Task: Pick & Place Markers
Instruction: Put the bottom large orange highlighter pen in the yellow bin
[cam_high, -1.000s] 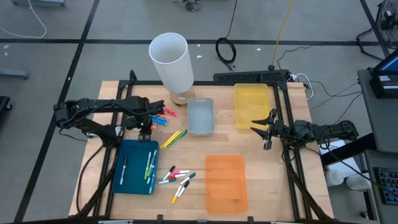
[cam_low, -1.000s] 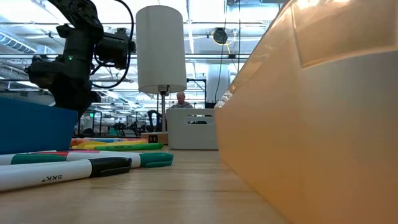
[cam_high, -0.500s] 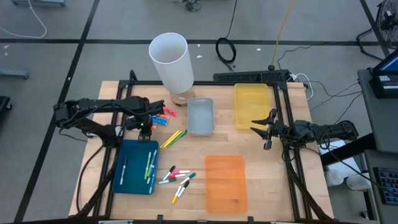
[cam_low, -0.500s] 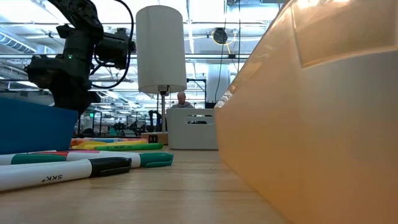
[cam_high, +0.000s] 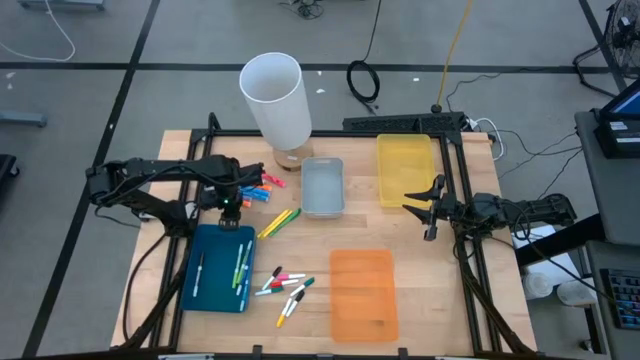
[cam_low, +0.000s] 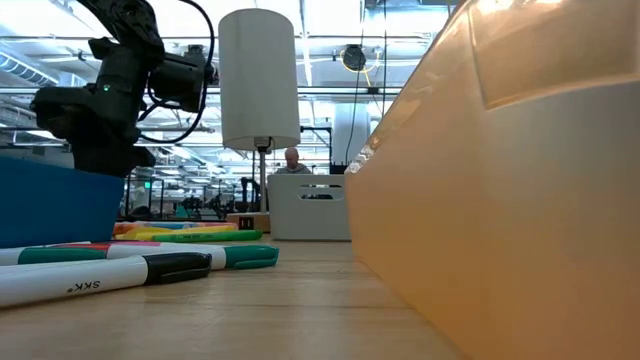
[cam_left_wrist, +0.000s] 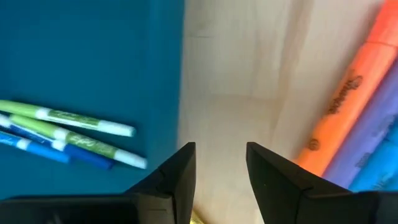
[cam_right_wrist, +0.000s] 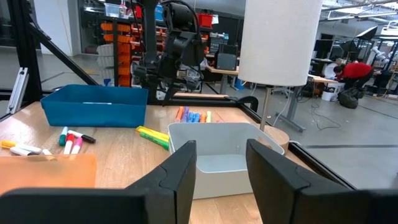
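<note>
1. Hovering open and empty: left gripper (cam_high: 232, 203), at the far rim of the blue tray (cam_high: 203, 285).
2. Lying just beyond that rim: neon markers (cam_high: 262, 189), orange one (cam_left_wrist: 339, 106) nearest, long axes slanting off to the right of the finger gap.
3. Waiting well away from the tray: right gripper (cam_high: 428, 207), open, clearly the farther arm.

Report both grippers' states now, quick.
Left gripper: open, empty, above the table between the blue tray and the neon markers.
Right gripper: open, empty, beside the yellow tray.
</note>
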